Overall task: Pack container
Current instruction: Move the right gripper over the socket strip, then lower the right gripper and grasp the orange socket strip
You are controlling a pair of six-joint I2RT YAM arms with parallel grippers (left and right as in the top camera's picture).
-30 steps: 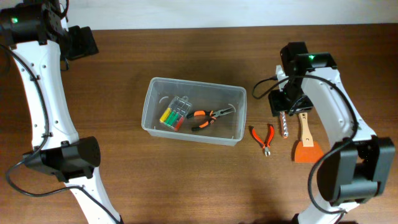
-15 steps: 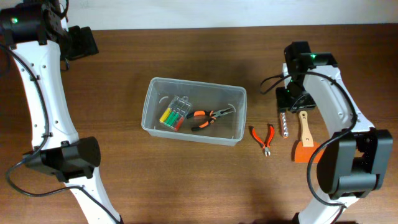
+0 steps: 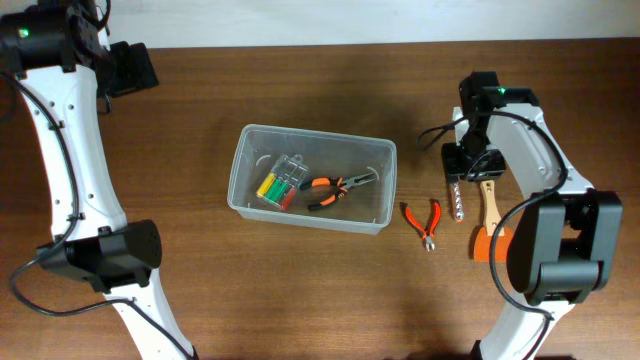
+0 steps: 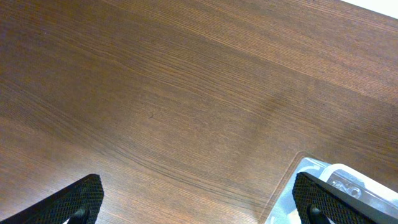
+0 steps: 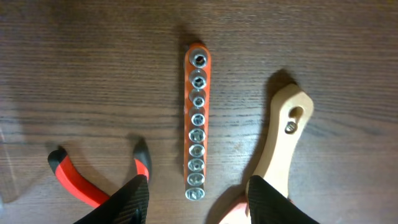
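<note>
The container (image 3: 310, 215), a clear plastic tub, stands mid-table and holds a case of coloured screwdrivers (image 3: 281, 182) and orange-handled pliers (image 3: 335, 189). Its corner shows in the left wrist view (image 4: 336, 186). My right gripper (image 3: 459, 178) is open, directly over an orange socket rail (image 5: 197, 121), its fingers (image 5: 198, 198) straddling the rail's near end. Red pliers (image 3: 424, 221) lie left of the rail and a wooden-handled orange scraper (image 3: 491, 228) lies right of it; both show in the right wrist view, pliers (image 5: 93, 177), scraper handle (image 5: 283, 140). My left gripper (image 4: 198, 202) is open and empty, high over the table's far left.
The right arm's body covers the upper part of the socket rail (image 3: 459, 205) in the overhead view. The table's back edge runs along the top, behind the left arm (image 3: 60, 100).
My right gripper has shifted slightly right and toward the socket rail, now centred over it. The left arm and all objects have not moved.
</note>
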